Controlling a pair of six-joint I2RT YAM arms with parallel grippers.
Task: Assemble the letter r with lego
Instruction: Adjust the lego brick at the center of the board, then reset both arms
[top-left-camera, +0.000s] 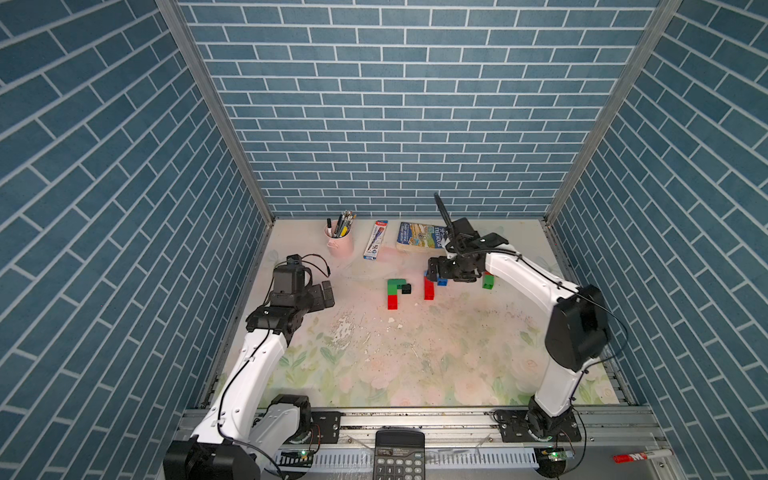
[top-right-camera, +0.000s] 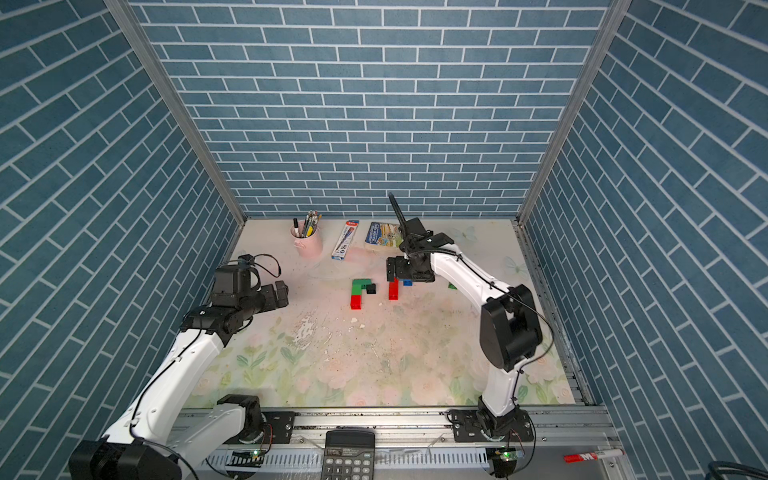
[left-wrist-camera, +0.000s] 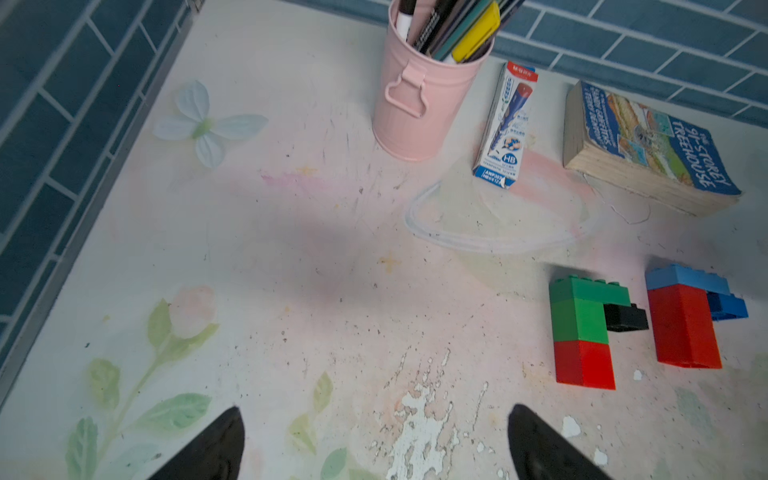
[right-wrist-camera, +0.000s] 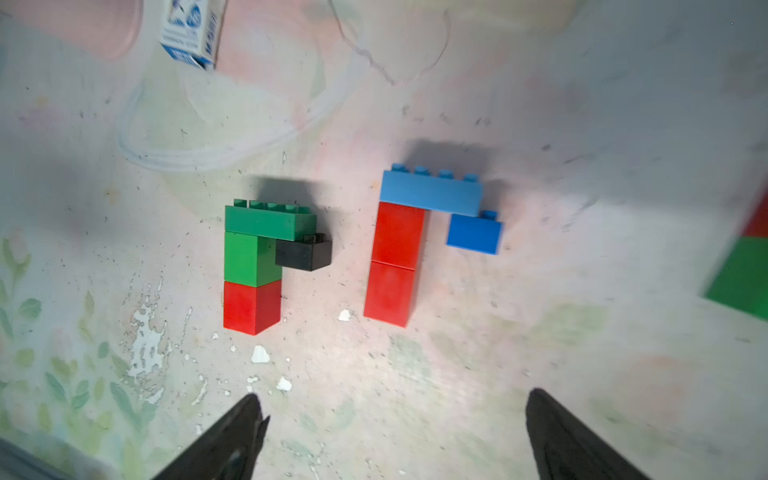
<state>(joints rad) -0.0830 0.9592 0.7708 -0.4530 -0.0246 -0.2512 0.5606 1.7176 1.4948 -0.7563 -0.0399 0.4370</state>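
Note:
Two flat lego shapes lie mid-table. One is a long green brick over a green and a red square, with a small black brick (top-left-camera: 395, 292) (left-wrist-camera: 582, 328) (right-wrist-camera: 257, 266). The other is a light blue bar over two red bricks, with a dark blue brick (top-left-camera: 429, 288) (left-wrist-camera: 683, 324) (right-wrist-camera: 395, 257). A green brick (top-left-camera: 488, 281) joined to a red one lies to its right. My right gripper (top-left-camera: 433, 269) (right-wrist-camera: 394, 395) hovers open and empty over the red-and-blue shape. My left gripper (top-left-camera: 326, 294) (left-wrist-camera: 374, 411) stands open and empty, left of the shapes.
Along the back wall stand a pink pen cup (top-left-camera: 339, 242), a pencil box (top-left-camera: 375, 240) and a paperback book (top-left-camera: 419, 236). A calculator (top-left-camera: 399, 455) and a red marker (top-left-camera: 642, 456) rest on the front rail. Blue brick walls close in three sides.

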